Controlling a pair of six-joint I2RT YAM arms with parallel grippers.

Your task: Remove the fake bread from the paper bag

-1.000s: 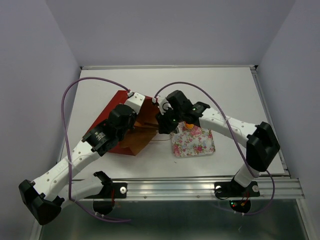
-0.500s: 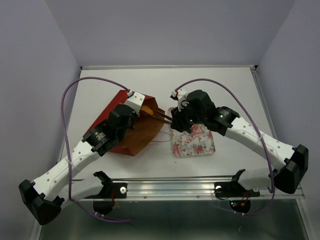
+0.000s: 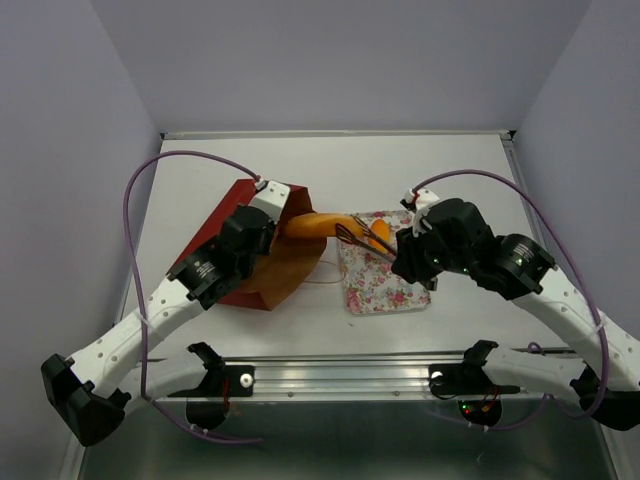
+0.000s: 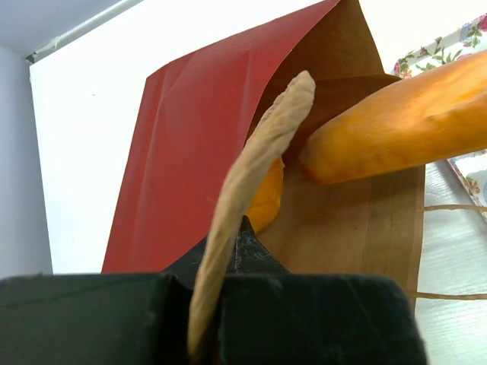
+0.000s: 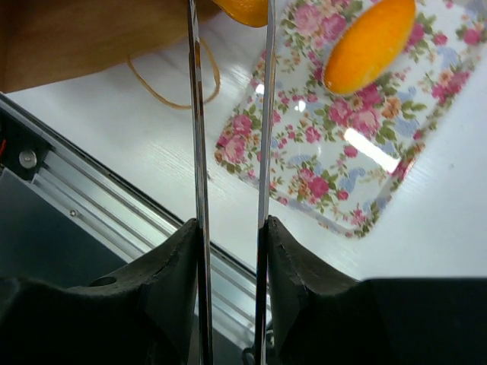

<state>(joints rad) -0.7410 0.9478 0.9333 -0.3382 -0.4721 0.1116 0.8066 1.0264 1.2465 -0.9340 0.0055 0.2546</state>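
Note:
The red-brown paper bag lies on its side, its mouth facing the floral tray. My left gripper is shut on the bag's upper rim. My right gripper is shut on metal tongs, and the tong tips pinch a long orange loaf. This piece of fake bread reaches from the bag's mouth to the tray's edge. In the left wrist view another orange piece shows inside the bag under the long loaf. One orange roll lies on the tray.
A thin cord handle of the bag loops on the white table to the left of the tray. The metal rail carrying the arm bases runs along the near table edge. Purple cables arch over both arms.
My right arm has drawn back to the right with the tongs, pulling the long loaf out of the bag's mouth toward the tray. The left gripper has kept its hold on the bag.

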